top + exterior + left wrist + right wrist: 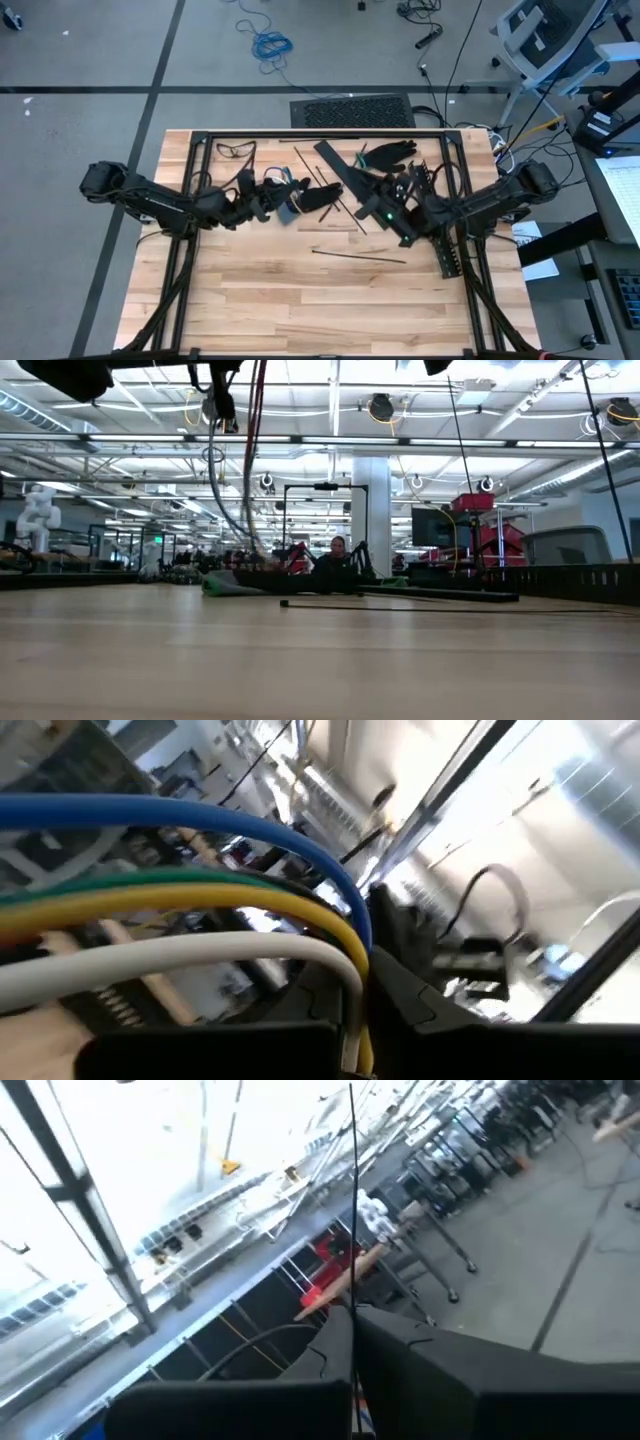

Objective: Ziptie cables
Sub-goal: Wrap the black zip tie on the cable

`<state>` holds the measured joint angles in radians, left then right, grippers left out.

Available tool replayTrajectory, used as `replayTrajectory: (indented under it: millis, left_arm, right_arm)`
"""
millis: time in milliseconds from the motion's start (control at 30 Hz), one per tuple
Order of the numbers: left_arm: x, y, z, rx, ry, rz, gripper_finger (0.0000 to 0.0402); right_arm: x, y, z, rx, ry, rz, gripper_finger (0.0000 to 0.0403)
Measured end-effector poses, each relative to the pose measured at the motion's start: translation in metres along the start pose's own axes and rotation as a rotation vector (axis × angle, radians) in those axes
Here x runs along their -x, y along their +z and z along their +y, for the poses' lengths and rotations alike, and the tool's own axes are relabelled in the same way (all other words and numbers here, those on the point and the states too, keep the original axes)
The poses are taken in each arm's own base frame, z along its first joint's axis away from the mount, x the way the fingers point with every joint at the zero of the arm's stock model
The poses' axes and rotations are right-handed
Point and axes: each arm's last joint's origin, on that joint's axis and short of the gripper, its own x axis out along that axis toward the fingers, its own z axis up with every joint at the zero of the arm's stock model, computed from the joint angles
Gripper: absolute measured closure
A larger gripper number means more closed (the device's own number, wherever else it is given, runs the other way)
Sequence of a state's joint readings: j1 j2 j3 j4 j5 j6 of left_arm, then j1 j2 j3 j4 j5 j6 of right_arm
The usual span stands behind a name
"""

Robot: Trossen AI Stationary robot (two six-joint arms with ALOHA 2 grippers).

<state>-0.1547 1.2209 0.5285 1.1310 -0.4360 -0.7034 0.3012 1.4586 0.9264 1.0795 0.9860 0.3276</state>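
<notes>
Both jaws read as pressed together, each pinching something. Left gripper [355, 995]: fingers closed on the cables [200, 895], with blue, green, yellow and white strands arcing out of the pinch in the left wrist view. Right gripper [353, 1342]: fingers closed on a thin black stick [351, 1200] that stands straight out from between them.

Landmark for placement: the wooden table [300, 300].

- Left gripper [272, 200], high view: above the table's far half, left of its centre line. The cables [283, 184] sit at its tip as a small blue-and-white bunch, held clear of the wood.
- Right gripper [352, 193]: above the table's far half, right of the centre line, near the left gripper but apart from it. A green light shows on the right arm just behind it.
- Black plain strip [340, 170]: lies diagonally on the table's far half, between and behind the two grippers.
- Loose black stick [358, 257]: flat on the table near its middle, toward the near side of both grippers.
- Black glove [388, 152]: near the table's far edge, right of centre.
- Blue coiled cord [270, 44]: on the floor beyond the table's far edge.

Low view: both arms hang in from above; a person sits in the room behind the table.
</notes>
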Motion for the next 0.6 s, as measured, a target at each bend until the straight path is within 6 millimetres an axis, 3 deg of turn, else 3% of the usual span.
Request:
replayTrajectory:
  millis: [200, 400, 600]
  left_arm:
    - [0.000, 0.006, 0.001, 0.213, 0.087, -0.144, 0.0379]
    - [-0.003, 0.013, 0.003, 0.379, 0.166, -0.284, 0.0379]
    - [-0.017, 0.030, -0.007, 0.389, 0.165, -0.386, 0.0379]
  right_arm:
    - [-0.012, 0.008, -0.004, 0.020, 0.070, -0.050, 0.0403]
    - [-0.030, 0.025, 0.013, 0.122, 0.144, -0.131, 0.0403]
    - [-0.049, 0.025, 0.021, 0.201, 0.116, -0.122, 0.0403]
